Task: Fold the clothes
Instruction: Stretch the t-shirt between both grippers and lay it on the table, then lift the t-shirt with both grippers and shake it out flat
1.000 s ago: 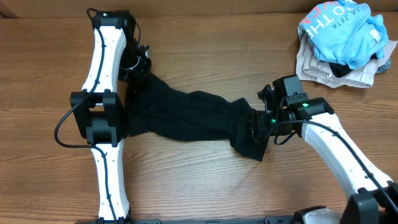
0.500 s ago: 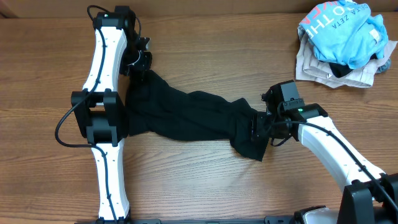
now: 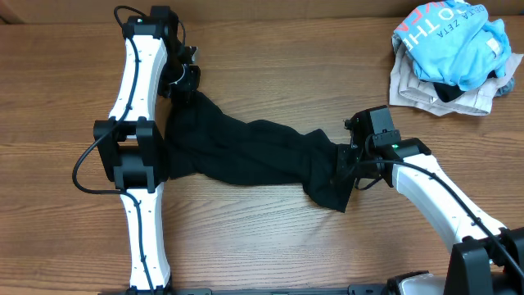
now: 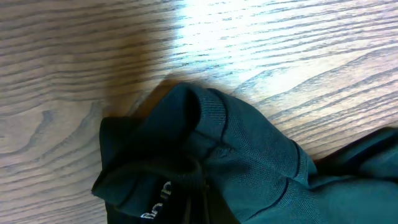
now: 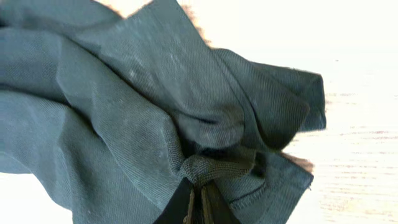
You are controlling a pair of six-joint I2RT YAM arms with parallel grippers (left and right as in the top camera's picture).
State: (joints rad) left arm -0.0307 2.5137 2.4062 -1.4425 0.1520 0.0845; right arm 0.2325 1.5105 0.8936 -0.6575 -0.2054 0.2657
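The clothes (image 3: 246,152) are one black garment, stretched in a bunched band across the middle of the wooden table. My left gripper (image 3: 187,88) is shut on its upper left end; in the left wrist view the dark cloth (image 4: 236,149) with a bit of white lettering fills the bottom of the frame around the dark fingertips. My right gripper (image 3: 342,168) is shut on the lower right end. The right wrist view shows a pinched fold of the garment (image 5: 211,168) caught between my closed fingertips (image 5: 198,205).
A pile of other garments lies at the back right corner: a light blue T-shirt (image 3: 454,37) with pink lettering on top of a beige one (image 3: 434,94). Bare wooden table (image 3: 270,238) runs in front of the black garment.
The right gripper has closed on the garment's lower right end, pinching a fold. The left arm and its end of the cloth have hardly moved.
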